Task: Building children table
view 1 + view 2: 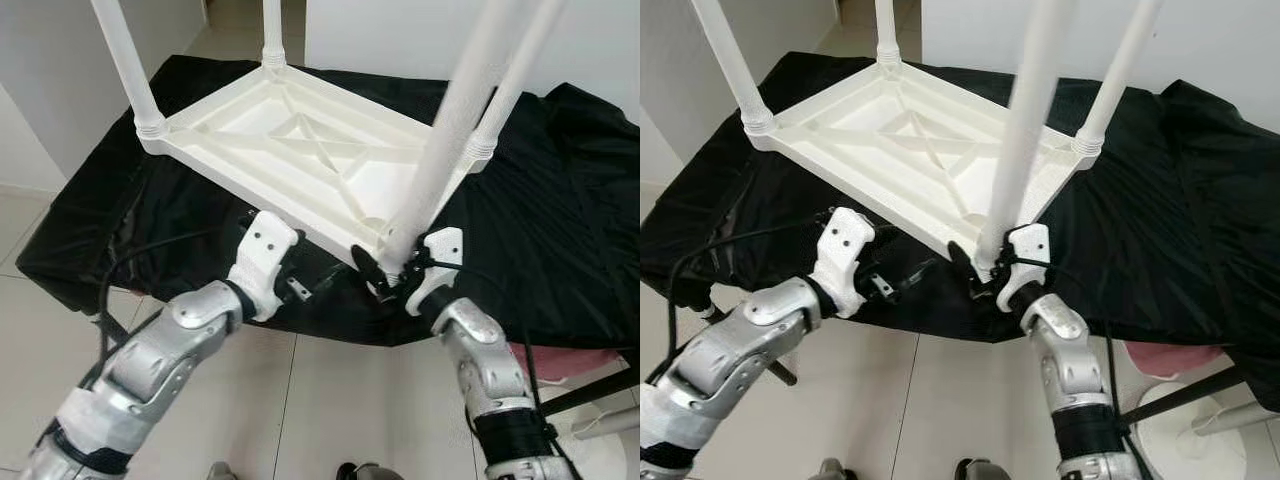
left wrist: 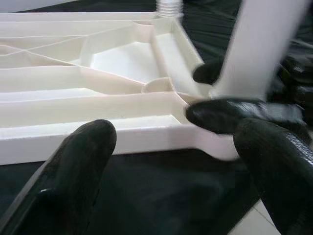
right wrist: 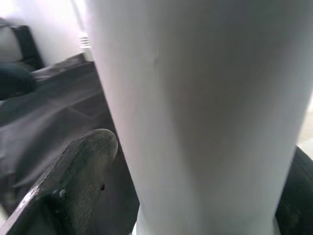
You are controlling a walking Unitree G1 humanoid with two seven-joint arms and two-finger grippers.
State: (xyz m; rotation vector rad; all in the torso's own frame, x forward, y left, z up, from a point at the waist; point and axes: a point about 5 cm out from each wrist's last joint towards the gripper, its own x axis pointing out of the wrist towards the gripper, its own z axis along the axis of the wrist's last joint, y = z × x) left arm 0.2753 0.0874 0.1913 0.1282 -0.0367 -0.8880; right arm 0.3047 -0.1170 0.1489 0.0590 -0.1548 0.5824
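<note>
A white plastic children's table (image 1: 300, 150) lies upside down on a black cloth (image 1: 560, 200). Three white legs stand up from its corners: far left (image 1: 125, 60), far middle (image 1: 272, 30) and right (image 1: 510, 90). A fourth leg (image 1: 450, 130) stands tilted at the near corner, and my right gripper (image 1: 385, 275) is shut on its base. In the right wrist view that leg (image 3: 195, 98) runs between the black fingers (image 3: 88, 161). My left gripper (image 2: 178, 147) is open, just short of the table's near edge (image 2: 122, 139), holding nothing.
The cloth-covered surface ends close in front of me, with tiled floor (image 1: 330, 400) below. A black cable (image 1: 110, 290) hangs by my left arm. A pink object (image 1: 570, 360) and a white round base (image 1: 610, 440) lie low at the right. White walls stand behind.
</note>
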